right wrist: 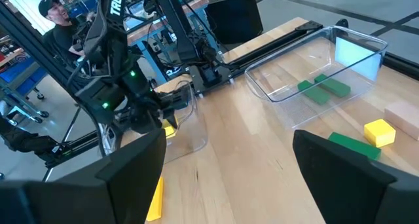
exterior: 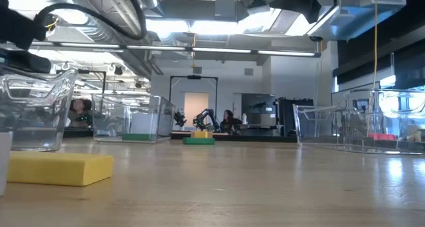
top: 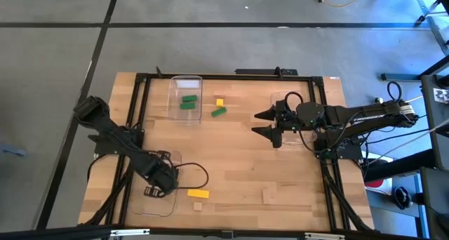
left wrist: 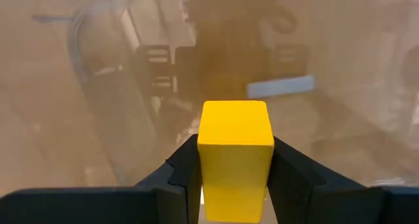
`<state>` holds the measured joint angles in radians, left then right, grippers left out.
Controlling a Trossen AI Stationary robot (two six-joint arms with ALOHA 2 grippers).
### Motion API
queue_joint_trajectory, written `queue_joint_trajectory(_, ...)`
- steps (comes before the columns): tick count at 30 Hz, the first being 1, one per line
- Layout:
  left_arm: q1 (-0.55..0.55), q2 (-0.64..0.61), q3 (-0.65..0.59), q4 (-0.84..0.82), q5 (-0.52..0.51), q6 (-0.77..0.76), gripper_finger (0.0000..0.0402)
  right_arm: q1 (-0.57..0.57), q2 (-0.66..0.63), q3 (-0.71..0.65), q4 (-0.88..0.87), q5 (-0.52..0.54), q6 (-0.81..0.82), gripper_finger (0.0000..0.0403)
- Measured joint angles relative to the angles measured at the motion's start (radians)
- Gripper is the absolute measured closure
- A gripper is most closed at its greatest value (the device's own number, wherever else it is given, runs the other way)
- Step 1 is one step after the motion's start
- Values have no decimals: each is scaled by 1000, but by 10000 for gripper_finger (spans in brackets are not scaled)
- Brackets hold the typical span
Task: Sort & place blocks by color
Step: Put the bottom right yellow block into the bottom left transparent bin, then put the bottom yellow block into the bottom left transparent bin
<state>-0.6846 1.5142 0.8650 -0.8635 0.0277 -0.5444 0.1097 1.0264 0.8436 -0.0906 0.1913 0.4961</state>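
Bright ceiling lamps [exterior: 199, 26] give glare in the low view. The left wrist view is hazy behind the sharp yellow block [left wrist: 234, 158].

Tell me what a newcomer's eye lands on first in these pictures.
The left gripper, low over a clear tray at the table's near left corner, is shut on a yellow block. Another yellow block lies flat on the wood just beside that tray. At the far side a second clear tray holds two green blocks, and the right gripper hangs open over the table's right half.
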Motion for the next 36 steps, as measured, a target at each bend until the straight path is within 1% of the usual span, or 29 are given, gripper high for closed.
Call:
queue_joint_trajectory(4, -1, 0, -6, -2, 0, -1, 281, 0, 0, 0, 1, 0, 0, 67)
queue_joint_trajectory(10, 2, 0, -6, -6, 1, -4, 209, 0, 0, 0, 1, 0, 0, 67)
queue_joint_trajectory(13, 16, -3, -6, -6, 14, -22, 186, 0, 0, 0, 1, 0, -1, 67)
queue_joint_trajectory(16, 48, -6, 13, -27, 86, -24, 175, 0, 0, 0, 1, 0, -2, 67)
queue_joint_trajectory(19, 84, -27, 71, -70, 185, 4, 173, 0, 0, 0, 1, 0, -2, 67)
queue_joint_trajectory(22, 111, -81, 157, -107, 210, 48, 172, 0, 0, 0, 1, 0, -3, 67)
queue_joint_trajectory(23, 126, -104, 191, -114, 199, 64, 172, 0, 0, 0, 1, 0, -3, 67)
queue_joint_trajectory(25, 159, -160, 261, -130, 130, 93, 171, 0, 0, 0, 1, 0, -3, 67)
queue_joint_trajectory(29, 254, -254, 374, -120, -61, 160, 171, 0, 0, 0, 1, 0, -3, 67)
queue_joint_trajectory(31, 320, -295, 397, -66, -141, 210, 171, 0, 0, 0, 1, 0, -3, 67)
queue_joint_trajectory(33, 395, -333, 390, 30, -172, 245, 171, 0, -1, 0, 2, 0, -2, 67)
queue_joint_trajectory(34, 431, -351, 376, 96, -168, 259, 171, 0, -1, 0, 2, 0, -2, 67)
queue_joint_trajectory(36, 486, -375, 336, 228, -125, 269, 171, 0, -1, 0, 2, 0, 0, 67)
